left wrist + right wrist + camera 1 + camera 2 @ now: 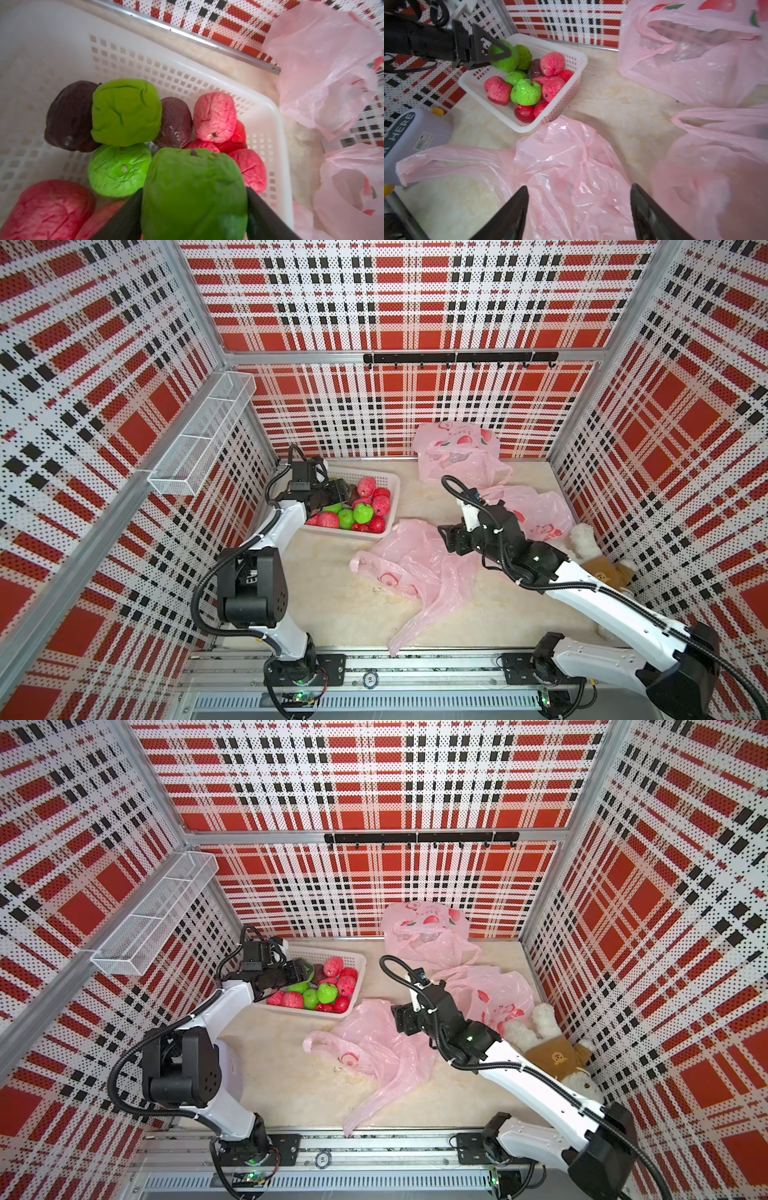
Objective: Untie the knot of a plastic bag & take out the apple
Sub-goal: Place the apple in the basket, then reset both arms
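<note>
While the left gripper point(194, 192) hangs over the white basket point(349, 533), its fingers pinch the green apple point(505, 64) from both sides. The apple sits above the pile, not resting on it. My read is that it is out of its bag and held there to be dropped in with the rest.

The pile point(124, 112) in the basket holds red, green and dark brown-purple apples, all wrinkled fakes.

The flat pink bag point(415, 568) lies just beside the basket's near corner, handles loose, with no lump inside. It is probably the emptied one.

The right gripper point(579, 186) hovers high over that bag, fingers spread, nothing between them. It is likely placed there to have pinned the plastic while the other arm pulled.

Two more pink bags sit at the back point(457, 456) and on the right point(536, 510). I can't tell whether they are knotted or filled.

A plush toy point(598, 560) lies against the right wall and is not part of the task.

Writing: a grey-white housing point(411, 141) shows "HERE" on a dark label, the rest cut off. The small sticker beside it is unreadable. The bags carry a red fruit print point(388, 578), and the text on it is too small to read.
</note>
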`<state>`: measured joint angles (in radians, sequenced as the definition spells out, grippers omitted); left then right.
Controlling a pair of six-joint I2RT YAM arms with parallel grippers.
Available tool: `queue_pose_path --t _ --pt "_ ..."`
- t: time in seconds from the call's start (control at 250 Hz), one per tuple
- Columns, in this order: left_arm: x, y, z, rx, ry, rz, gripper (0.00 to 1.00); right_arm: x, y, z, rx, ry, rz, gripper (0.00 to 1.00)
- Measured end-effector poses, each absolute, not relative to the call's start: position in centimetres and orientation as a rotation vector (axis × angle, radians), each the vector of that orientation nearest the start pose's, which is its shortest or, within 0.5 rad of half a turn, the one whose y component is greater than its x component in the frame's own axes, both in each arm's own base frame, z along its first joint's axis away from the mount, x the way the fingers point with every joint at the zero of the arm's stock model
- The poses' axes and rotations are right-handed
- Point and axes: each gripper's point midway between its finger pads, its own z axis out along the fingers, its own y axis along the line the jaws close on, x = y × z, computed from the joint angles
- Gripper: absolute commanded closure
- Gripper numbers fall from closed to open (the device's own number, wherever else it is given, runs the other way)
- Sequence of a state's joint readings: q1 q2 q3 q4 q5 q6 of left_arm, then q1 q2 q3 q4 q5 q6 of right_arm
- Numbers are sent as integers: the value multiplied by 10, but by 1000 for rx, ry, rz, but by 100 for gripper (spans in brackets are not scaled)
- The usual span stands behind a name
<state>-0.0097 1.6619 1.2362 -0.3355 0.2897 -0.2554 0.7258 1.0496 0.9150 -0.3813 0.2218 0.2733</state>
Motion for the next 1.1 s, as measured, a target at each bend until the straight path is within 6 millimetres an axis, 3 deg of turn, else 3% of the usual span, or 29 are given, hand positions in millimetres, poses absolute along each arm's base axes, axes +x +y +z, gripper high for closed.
queue_pose_path --t 0.112,0.268,0.544,0.684,0.872,0.984,1.1 --pt "463 -50 162 -129 2353 -409 15 280 170 248 -262 2057 293 14" --pt "460 -46 168 -107 2358 -353 12 270 132 255 -179 2015 167 0" --pt "451 -40 199 -74 2299 -293 10 257 68 254 -55 1946 -112 0" --pt "446 -37 224 -47 2248 -257 7 252 45 237 -26 1888 -226 0" --pt "432 -30 247 -39 2192 -192 0 253 24 198 35 1828 -309 0" --pt "411 -20 243 -63 2159 -149 0 257 16 178 55 1834 -342 0" --pt "392 -7 227 -117 2150 -105 0 266 7 173 90 1829 -377 0"
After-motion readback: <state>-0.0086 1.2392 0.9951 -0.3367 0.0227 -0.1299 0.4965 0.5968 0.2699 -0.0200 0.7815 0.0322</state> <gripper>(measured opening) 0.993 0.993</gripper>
